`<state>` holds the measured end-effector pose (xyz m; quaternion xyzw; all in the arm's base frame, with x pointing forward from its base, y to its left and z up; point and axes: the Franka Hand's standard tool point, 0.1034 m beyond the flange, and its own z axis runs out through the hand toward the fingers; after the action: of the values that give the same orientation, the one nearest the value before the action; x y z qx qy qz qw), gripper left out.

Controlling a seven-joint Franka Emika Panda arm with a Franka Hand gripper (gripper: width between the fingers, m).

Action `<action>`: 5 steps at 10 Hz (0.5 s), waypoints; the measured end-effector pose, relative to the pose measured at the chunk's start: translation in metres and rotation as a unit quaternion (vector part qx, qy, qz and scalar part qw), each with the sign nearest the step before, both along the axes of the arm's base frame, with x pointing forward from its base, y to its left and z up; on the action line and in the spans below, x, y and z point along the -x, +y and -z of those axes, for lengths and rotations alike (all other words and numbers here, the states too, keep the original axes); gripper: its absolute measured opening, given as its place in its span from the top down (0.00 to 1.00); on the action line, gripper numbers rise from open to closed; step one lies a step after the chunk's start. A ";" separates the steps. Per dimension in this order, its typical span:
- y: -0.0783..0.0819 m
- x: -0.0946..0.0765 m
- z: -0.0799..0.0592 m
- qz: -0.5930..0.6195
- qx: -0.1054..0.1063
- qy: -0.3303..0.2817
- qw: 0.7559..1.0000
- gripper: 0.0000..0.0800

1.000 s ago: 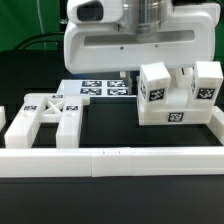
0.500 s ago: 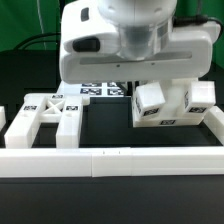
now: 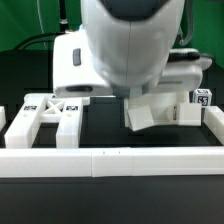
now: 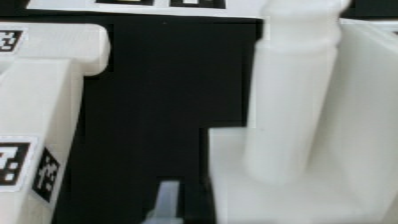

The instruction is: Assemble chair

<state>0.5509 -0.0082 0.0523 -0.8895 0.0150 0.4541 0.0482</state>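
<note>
We are looking at a black table (image 3: 100,135) with white chair parts on it. The big white arm (image 3: 125,50) is leaning down in the middle of the exterior view and is hiding a lot behind it.

On the exterior view's right, the blocky chair piece (image 3: 165,112) is held tilted in the gripper, partly under the arm. One small tag (image 3: 201,98) is showing near its far right corner. On the exterior view's left, the X-braced frame (image 3: 48,115) is lying flat, well apart from the blocky piece. A long low rail (image 3: 110,160) is running across the near side, in front of both.

From outside, the arm is covering the jaws, so we are turning to the wrist view. There the gripper (image 4: 166,203) is showing only as a thin grey tip at the picture's edge. Its jaws are nearly together, and the blocky piece is held between them.

A tall post (image 4: 302,70) is standing up from a flat slab (image 4: 311,175). The grey tip is hanging just beside the slab's edge, over the dark gap of table. Across that gap, a tagged white part (image 4: 45,110) is lying apart from the slab and from the jaws.
</note>
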 end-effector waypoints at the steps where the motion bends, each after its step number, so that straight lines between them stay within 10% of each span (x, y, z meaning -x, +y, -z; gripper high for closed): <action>1: -0.002 0.002 0.003 -0.003 0.007 0.011 1.000 0.96; 3: -0.004 0.000 0.005 -0.001 0.008 -0.003 1.000 0.96; 4: -0.006 0.000 0.007 0.000 0.009 -0.003 1.000 0.74; 5: -0.008 0.000 0.007 0.002 0.009 -0.003 1.000 0.74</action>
<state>0.5512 -0.0165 0.0449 -0.8911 0.0206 0.4515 0.0412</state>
